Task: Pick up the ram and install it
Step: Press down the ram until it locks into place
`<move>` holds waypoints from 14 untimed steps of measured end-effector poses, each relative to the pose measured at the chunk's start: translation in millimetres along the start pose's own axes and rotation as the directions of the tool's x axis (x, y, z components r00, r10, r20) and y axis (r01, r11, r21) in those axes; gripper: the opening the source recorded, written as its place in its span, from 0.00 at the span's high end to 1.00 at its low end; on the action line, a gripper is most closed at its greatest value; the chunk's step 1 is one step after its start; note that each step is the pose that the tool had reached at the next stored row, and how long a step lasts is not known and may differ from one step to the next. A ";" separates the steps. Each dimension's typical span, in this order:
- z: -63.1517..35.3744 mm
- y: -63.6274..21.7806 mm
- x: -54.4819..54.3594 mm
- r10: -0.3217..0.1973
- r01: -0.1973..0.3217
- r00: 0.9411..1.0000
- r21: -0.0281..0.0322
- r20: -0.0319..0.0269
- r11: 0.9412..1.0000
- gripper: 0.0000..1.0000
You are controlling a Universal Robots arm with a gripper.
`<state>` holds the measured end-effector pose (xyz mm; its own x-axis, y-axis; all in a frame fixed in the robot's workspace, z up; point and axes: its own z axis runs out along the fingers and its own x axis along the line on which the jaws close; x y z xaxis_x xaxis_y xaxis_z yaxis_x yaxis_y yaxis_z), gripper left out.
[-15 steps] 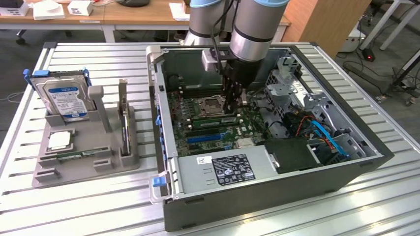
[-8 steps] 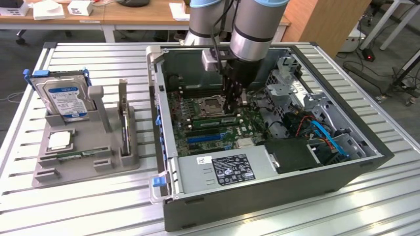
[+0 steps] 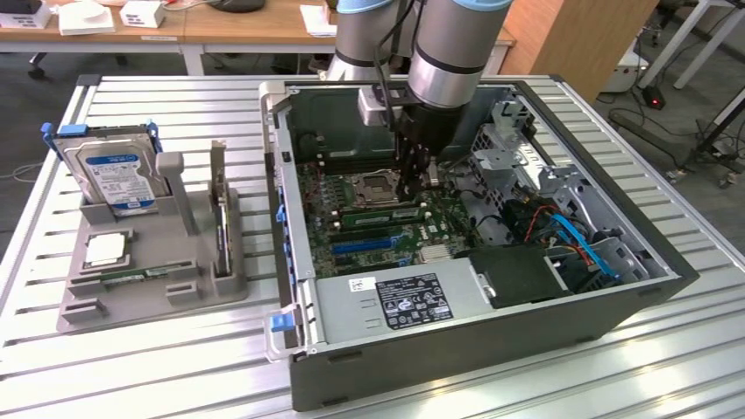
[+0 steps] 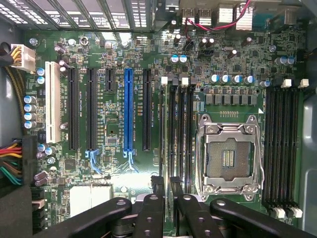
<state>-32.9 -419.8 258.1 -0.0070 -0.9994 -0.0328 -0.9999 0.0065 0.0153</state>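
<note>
Jaws hanging over the memory slots, grip impossible to tell.
Gripper is sitting inside the computer case on a slatted table.

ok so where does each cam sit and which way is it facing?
Exterior view: off the arm, raised, looking down at an angle on the table, parts holder and open computer case; the arm reaches into the case.
Wrist view: on the wrist, looking straight onto the motherboard; the pincer shows.
Shared: the CPU socket and the pincer.
</note>
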 end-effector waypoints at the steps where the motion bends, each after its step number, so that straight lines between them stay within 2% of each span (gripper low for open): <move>1: 0.0 0.0 0.0 0.000 0.000 1.000 0.000 0.000 1.000 0.82; 9: 0.0 0.0 0.0 0.000 0.000 1.000 0.000 0.000 1.000 0.84; 10: 0.0 0.0 0.0 0.000 0.000 1.000 0.000 0.000 1.000 0.90; 14: 0.0 0.0 0.0 0.000 0.000 1.000 0.000 0.000 1.000 0.91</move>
<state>-32.9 -419.8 258.1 -0.0070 -0.9994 -0.0328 -0.9999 0.0065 0.0153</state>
